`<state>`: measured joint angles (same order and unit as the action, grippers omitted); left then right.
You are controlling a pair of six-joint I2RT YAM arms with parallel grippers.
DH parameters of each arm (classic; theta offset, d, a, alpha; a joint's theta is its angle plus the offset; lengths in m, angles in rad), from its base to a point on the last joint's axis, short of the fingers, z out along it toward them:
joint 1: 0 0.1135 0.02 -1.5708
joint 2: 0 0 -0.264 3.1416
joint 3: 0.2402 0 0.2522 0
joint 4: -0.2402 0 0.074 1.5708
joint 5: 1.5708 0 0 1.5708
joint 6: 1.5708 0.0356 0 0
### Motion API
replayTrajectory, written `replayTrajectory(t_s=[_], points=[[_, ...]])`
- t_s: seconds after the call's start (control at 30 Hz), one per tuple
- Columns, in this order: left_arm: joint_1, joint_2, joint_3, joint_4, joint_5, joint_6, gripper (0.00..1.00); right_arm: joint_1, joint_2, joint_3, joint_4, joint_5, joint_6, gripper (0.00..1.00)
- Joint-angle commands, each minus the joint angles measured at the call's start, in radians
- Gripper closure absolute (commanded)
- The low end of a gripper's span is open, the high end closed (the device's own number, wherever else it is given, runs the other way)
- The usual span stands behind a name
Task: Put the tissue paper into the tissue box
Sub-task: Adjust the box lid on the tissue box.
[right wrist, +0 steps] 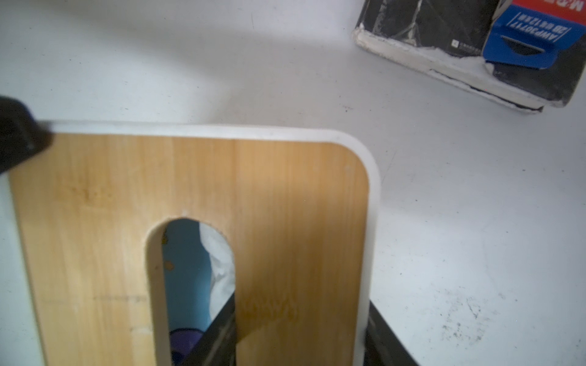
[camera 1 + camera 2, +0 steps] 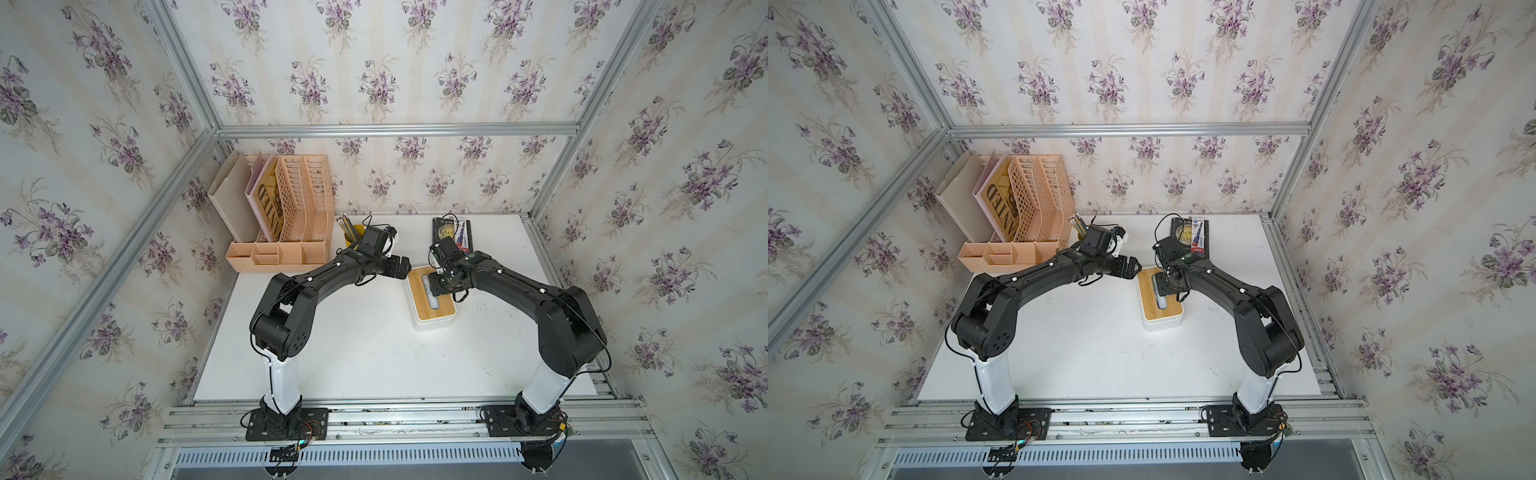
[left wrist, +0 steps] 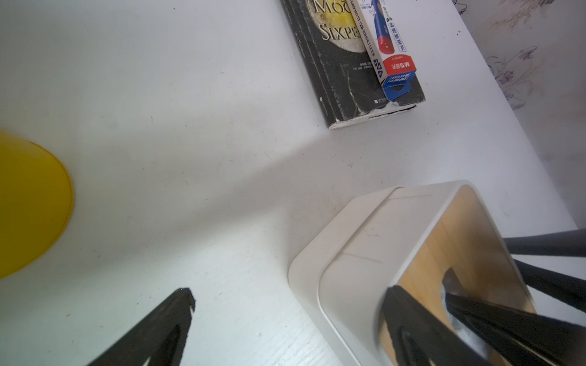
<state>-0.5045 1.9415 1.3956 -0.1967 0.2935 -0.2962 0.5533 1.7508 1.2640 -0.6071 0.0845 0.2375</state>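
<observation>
The tissue box (image 2: 419,320) (image 2: 1152,322) stands mid-table with its bamboo lid (image 1: 285,206) (image 3: 459,237) on. Through the lid's slot the light-blue tissue paper (image 1: 187,275) (image 2: 429,291) lies inside, white tissue beside it. My right gripper (image 1: 301,317) (image 2: 440,286) (image 2: 1169,286) is shut on the lid: one finger is down in the slot, the other is outside the lid's long edge. My left gripper (image 3: 288,293) (image 2: 405,266) (image 2: 1136,266) is open at the box's far left corner. One of its fingers (image 3: 412,320) hangs over the lid corner, and whether it touches is unclear.
A yellow pencil cup (image 2: 352,235) (image 3: 28,206) stands behind the left gripper. A black book (image 3: 348,79) (image 2: 446,230) with a red-blue-white card packet (image 3: 387,41) on it lies behind the box. A peach file organizer (image 2: 282,212) fills the back left corner.
</observation>
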Motion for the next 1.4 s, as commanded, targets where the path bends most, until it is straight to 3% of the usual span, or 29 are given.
replayTrajectory(t_s=[0.0, 0.7, 1.37], points=[[0.000, 0.009, 0.000, -0.064, -0.037, 0.012, 0.03, -0.001, -0.003, 0.002, -0.005, -0.024, 0.013, 0.73], [-0.001, -0.062, -0.066, 0.019, -0.057, 0.016, 0.03, -0.001, -0.040, 0.056, -0.030, -0.021, 0.012, 0.73], [-0.003, -0.055, -0.058, 0.012, -0.050, 0.019, 0.03, -0.001, 0.023, 0.097, -0.110, -0.035, -0.014, 0.73]])
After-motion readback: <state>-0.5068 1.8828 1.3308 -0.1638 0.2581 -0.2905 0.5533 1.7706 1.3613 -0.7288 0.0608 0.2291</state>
